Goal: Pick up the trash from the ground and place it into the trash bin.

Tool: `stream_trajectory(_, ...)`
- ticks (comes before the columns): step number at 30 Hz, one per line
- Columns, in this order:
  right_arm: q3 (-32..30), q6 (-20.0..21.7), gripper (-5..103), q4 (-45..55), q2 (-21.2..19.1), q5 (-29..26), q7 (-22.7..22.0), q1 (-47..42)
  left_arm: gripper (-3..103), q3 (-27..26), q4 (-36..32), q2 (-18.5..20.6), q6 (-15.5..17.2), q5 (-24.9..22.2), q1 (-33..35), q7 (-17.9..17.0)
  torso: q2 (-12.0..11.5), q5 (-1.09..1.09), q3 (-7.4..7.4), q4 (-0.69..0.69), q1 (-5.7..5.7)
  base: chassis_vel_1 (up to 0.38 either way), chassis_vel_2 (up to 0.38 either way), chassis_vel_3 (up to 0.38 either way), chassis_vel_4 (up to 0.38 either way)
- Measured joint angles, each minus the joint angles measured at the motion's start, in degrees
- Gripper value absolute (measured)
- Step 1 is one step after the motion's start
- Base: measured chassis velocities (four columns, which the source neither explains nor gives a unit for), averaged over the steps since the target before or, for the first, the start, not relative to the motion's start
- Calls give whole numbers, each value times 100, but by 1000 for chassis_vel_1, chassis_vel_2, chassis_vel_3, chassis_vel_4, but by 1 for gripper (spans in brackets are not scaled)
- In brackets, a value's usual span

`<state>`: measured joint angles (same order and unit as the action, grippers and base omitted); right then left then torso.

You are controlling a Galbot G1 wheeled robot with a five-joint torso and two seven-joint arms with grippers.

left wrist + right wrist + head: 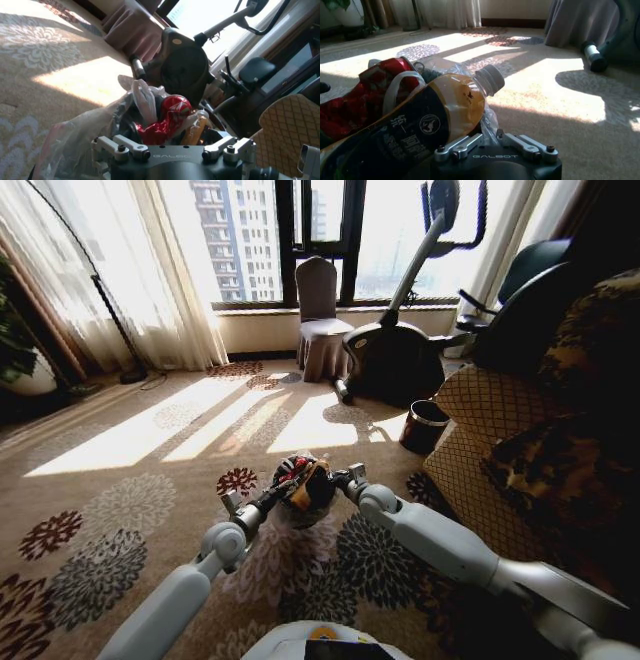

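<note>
The trash bin point(300, 518), lined with crinkled plastic point(82, 140), stands on the carpet between both arms. In it are a red-and-white can point(290, 472) point(172, 108) point(380, 75) and a knotted white bag point(142, 97). A bottle with an orange label point(320, 483) point(194, 131) point(440, 112) leans on top. My left gripper point(268, 498) point(172, 146) is open at the bin's left side. My right gripper point(345, 478) point(492, 133) is at the bin's right side, jaws drawn together on the crumpled clear liner.
A patterned sofa point(500, 440) runs along the right, with a dark round container point(425, 425) at its far end. An exercise bike point(395, 355) and a covered chair point(320, 320) stand by the window. Open patterned carpet point(150, 450) spreads to the left.
</note>
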<state>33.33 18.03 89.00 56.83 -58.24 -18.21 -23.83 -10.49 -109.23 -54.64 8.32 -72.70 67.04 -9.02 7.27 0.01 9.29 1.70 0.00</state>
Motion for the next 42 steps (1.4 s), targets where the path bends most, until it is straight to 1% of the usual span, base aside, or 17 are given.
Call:
stream_trajectory(4,1,14,0,-1,-33,-2,-4,47,100,-102,-53,50,-13,9,80,-83,0,-2,1,-2,0,0,0,0,0)
stream_trajectory(7,-8,14,0,-11,-60,12,7,49,100,-161,-138,80,-8,-6,136,-139,0,2,0,-1,0,0,0,0,0)
stream_trajectory(11,-58,-5,0,-34,-94,26,11,42,100,-236,-232,113,-4,-92,226,-210,0,-3,1,-2,0,0,0,0,0)
stream_trajectory(12,-69,-21,0,-30,-108,27,11,38,100,-266,-274,118,-18,-117,258,-219,0,3,0,2,0,0,0,0,0)
stream_trajectory(16,-71,-27,0,9,-169,28,11,23,100,-336,-346,116,-88,-175,291,-221,0,-2,0,-1,0,0,0,0,0)
stream_trajectory(19,-78,-27,0,43,-213,29,8,-9,100,-492,-405,92,-132,-276,290,-229,0,-2,1,-3,0,0,0,0,0)
stream_trajectory(23,-84,-28,0,88,-283,114,41,-123,100,-981,-461,49,-163,-493,298,-289,0,0,0,0,0,0,0,0,0)
stream_trajectory(26,-84,-28,0,120,-316,172,56,-172,100,-1201,-421,39,-212,-459,311,-394,0,-1,0,-1,0,0,0,0,0)
stream_trajectory(28,-83,-34,0,186,-346,215,66,-201,100,-1296,-248,19,-293,-142,305,-514,0,0,0,-2,0,0,0,0,0)
stream_trajectory(29,-78,-72,0,263,-377,271,83,-230,100,-1334,22,-4,-430,431,286,-599,0,0,0,-1,0,0,0,0,0)
stream_trajectory(30,-76,-96,0,317,-395,309,86,-251,100,-1360,264,-13,-529,874,276,-637,0,-1,0,-2,0,0,0,0,0)
stream_trajectory(31,-76,-96,0,317,-395,309,86,-251,100,-1360,264,-13,-529,874,276,-637,0,-1,0,-2,0,0,0,0,0)
stream_trajectory(32,-71,-122,0,379,-417,366,91,-281,100,-1404,625,-30,-628,1422,275,-665,0,-3,0,-1,0,0,0,0,0)
stream_trajectory(33,-66,-141,0,408,-428,402,101,-299,100,-1434,772,-40,-645,1625,282,-710,0,-4,0,-1,0,0,0,0,0)
stream_trajectory(34,-48,-190,0,460,-443,459,104,-323,100,-1533,1029,-67,-605,1893,330,-879,0,-5,1,0,0,0,0,0,0)
stream_trajectory(38,-46,-220,0,531,-433,476,106,-332,100,-1754,1161,-106,-470,2035,527,-992,0,-1,0,-1,0,0,0,0,0)
stream_trajectory(42,-49,-221,0,560,-381,470,107,-293,100,-1947,1249,-183,-457,2295,655,-1010,0,-1,0,-1,0,72,12,-69,-19)
